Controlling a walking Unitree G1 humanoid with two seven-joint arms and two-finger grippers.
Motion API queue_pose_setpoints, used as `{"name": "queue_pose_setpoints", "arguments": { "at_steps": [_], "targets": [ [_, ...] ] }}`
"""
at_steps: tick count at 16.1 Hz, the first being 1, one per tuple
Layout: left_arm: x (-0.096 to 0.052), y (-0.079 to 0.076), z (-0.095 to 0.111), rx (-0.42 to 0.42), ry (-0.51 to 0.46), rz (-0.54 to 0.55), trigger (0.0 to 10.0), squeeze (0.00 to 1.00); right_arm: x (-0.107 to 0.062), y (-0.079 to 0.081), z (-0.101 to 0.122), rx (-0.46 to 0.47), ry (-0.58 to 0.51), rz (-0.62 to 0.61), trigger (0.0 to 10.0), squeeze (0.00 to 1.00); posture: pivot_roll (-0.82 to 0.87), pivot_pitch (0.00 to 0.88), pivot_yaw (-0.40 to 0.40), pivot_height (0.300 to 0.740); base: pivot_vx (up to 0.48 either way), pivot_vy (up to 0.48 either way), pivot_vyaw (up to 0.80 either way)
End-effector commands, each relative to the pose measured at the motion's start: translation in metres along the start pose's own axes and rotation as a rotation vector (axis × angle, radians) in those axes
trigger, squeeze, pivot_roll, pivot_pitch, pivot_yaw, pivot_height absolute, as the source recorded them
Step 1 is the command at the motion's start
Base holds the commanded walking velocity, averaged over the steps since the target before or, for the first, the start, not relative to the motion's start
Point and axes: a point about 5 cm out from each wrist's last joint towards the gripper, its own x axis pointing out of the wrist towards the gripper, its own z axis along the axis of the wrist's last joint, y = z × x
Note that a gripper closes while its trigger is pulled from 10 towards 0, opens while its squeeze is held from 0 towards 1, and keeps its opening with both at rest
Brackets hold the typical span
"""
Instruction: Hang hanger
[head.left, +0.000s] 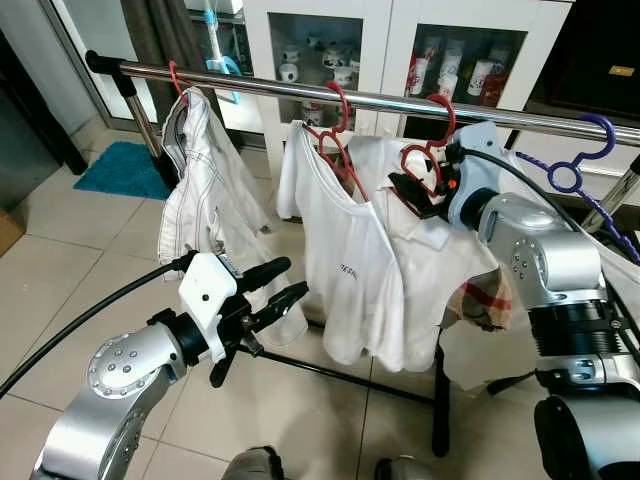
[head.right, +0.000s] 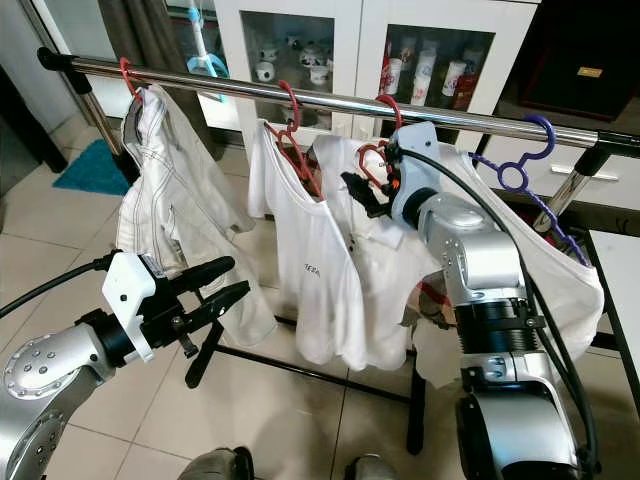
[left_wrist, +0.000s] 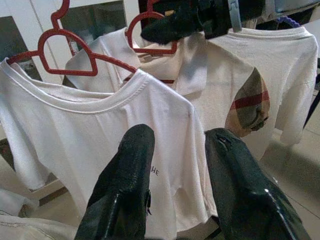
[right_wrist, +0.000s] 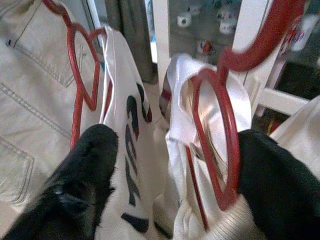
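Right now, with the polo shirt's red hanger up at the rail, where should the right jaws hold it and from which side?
Grip the red hanger at its heart-shaped loop just under the hook, above the collar of the polo shirt. Come from the robot's side of the rail, level with the loop. The loop is thin, rigid and clear of the cloth, while the shoulders are buried in fabric. The right gripper already sits there, jaws apart around the loop.

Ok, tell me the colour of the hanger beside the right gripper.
Red hanger, clearest in the right wrist view.

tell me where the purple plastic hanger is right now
In the eye views the purple plastic hanger hooks over the silver metal rail at its right end, beyond the right gripper and the red hanger.
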Motion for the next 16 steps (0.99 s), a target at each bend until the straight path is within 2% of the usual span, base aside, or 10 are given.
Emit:
{"name": "queue_pose_setpoints", "arguments": {
  "at_steps": [1,10,16],
  "targets": [
    [0.000,0.001,0.000,0.006,0.011,-0.009,10.0,0.00,0.002,0.000,0.005,0.015,-0.004,0.011,0.0,0.00,0.01,0.085,0.066,0.740,0.000,0.000,0.00],
    [-0.001,0.004,0.000,0.017,0.018,-0.020,10.0,0.00,0.016,-0.007,0.012,0.014,-0.001,-0.024,0.0,0.00,0.02,0.080,0.072,0.740,0.000,0.000,0.00],
    [-0.001,0.004,-0.001,0.019,0.023,-0.023,10.0,0.00,0.015,-0.008,0.014,0.004,0.003,-0.007,0.0,0.00,0.02,0.084,0.074,0.740,0.000,0.000,0.00]
  ]
}}
